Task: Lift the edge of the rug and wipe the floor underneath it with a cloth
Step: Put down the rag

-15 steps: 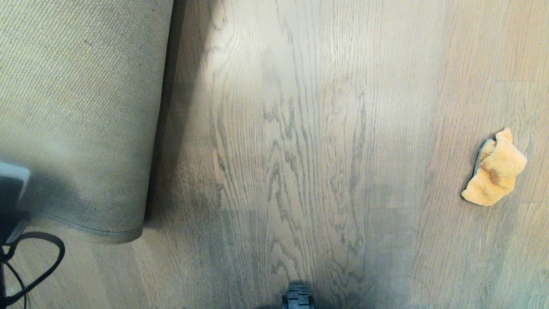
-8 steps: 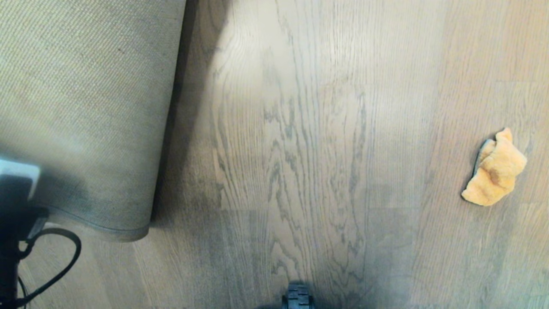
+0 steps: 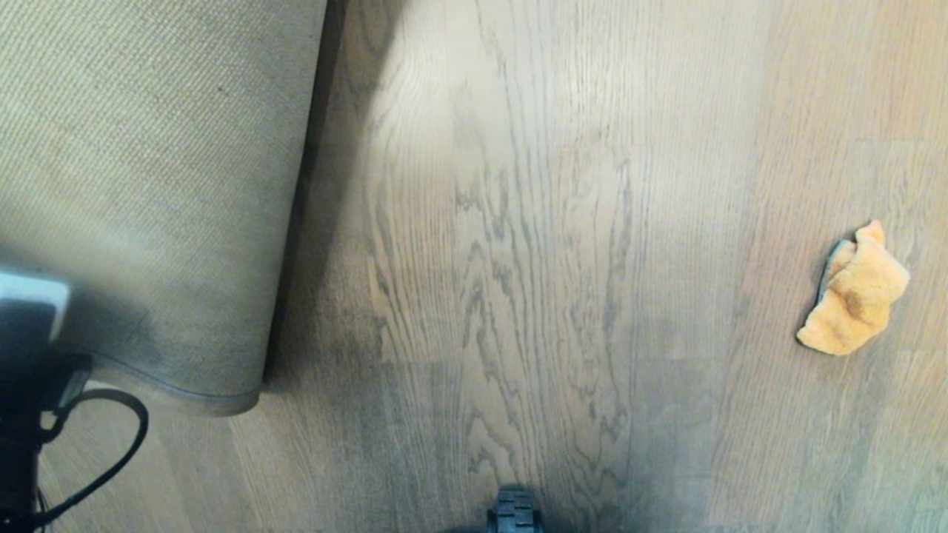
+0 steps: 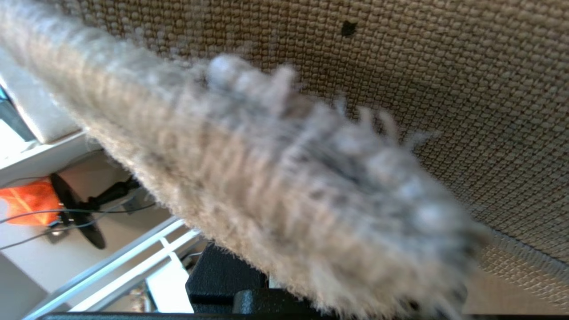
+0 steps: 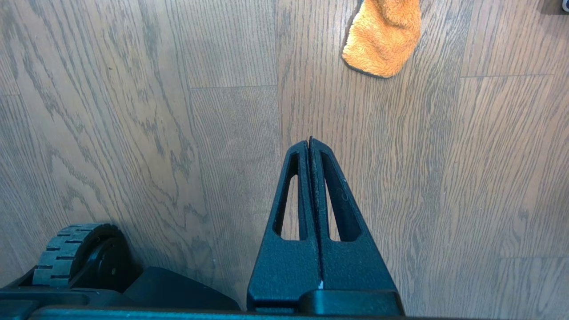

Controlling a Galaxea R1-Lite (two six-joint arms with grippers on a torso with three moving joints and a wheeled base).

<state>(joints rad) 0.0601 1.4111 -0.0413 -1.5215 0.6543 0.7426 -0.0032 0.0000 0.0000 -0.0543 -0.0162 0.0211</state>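
The rug edge (image 3: 185, 396) is lifted and folded back at the left of the head view, its coarse beige backing (image 3: 148, 185) facing up; the fold's long side runs up the picture and throws a dark shadow band onto the floor (image 3: 518, 259) just beside it. The left gripper (image 3: 22, 348) sits at the left border of the head view, against the lifted rug, with a black cable (image 3: 111, 451) looping below it; in the left wrist view the rug's grey pile (image 4: 275, 195) fills the space right before the camera, so the claw appears to be clamped on the rug edge, though its fingers are hidden. Between the fold and the cloth (image 3: 852, 296) lies a wide stretch of bare planks; the cloth is crumpled on the floor far to the right, well apart from the rug. The right gripper (image 5: 310, 142) hangs above the floor, its jaws pressed together and holding nothing, near the cloth but not touching it; a base wheel (image 5: 73, 253) shows beside it.
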